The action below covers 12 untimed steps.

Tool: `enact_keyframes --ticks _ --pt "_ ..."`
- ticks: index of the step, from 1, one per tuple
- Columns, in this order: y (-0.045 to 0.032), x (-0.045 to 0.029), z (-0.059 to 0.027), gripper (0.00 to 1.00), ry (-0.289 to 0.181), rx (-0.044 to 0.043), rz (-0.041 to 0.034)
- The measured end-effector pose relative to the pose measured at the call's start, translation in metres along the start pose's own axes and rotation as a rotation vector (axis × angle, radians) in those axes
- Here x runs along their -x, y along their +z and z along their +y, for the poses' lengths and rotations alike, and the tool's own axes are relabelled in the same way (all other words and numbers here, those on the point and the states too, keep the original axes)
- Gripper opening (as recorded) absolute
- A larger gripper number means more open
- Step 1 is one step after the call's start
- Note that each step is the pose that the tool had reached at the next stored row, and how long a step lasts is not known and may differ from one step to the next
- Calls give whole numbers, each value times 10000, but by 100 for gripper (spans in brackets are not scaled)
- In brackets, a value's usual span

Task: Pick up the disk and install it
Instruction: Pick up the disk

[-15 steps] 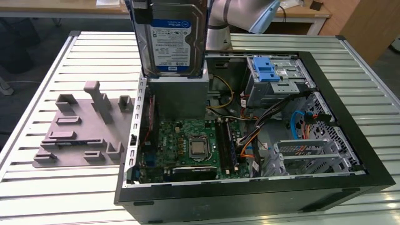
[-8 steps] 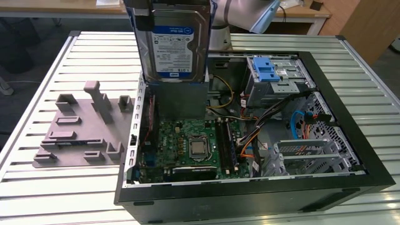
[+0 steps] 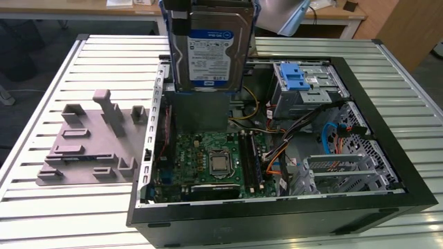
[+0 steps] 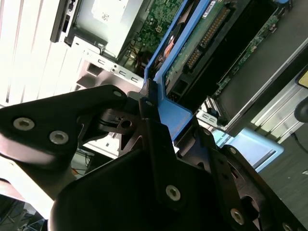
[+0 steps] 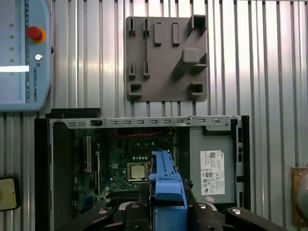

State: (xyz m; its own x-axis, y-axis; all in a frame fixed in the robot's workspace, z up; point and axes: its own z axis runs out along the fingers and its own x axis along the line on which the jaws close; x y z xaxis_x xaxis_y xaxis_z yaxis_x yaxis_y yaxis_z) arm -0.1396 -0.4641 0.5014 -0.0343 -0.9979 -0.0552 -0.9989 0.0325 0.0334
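Pinching the disk [image 3: 207,23] by its blue bracket [image 5: 166,171] between its fingers [image 4: 155,142], the gripper [image 4: 171,118] is holding it upright over the open case [image 3: 277,219], label [image 3: 211,59] facing the exterior camera.

**Disk clamped above the open case**

The gripper [image 4: 169,115] holds the disk [image 4: 204,41] by its blue bracket [image 4: 179,122]. The black fingers [image 4: 150,126] press on the bracket from both sides. The disk reaches away from the gripper toward 1 o'clock and shows its green circuit side with a row of connector pins. Toward 11 o'clock is the open computer case [image 4: 102,63], with a grey metal box [image 4: 91,30] that carries a white sticker. Toward 12 o'clock a part of the green motherboard [image 4: 162,15] is seen. Toward 10 o'clock lies the white slatted table [image 4: 24,53].
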Motion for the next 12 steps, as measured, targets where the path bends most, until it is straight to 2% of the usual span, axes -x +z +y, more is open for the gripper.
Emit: enact_keyframes --ticks 12 --pt "14 -16 -210 36 -1 0 -1"
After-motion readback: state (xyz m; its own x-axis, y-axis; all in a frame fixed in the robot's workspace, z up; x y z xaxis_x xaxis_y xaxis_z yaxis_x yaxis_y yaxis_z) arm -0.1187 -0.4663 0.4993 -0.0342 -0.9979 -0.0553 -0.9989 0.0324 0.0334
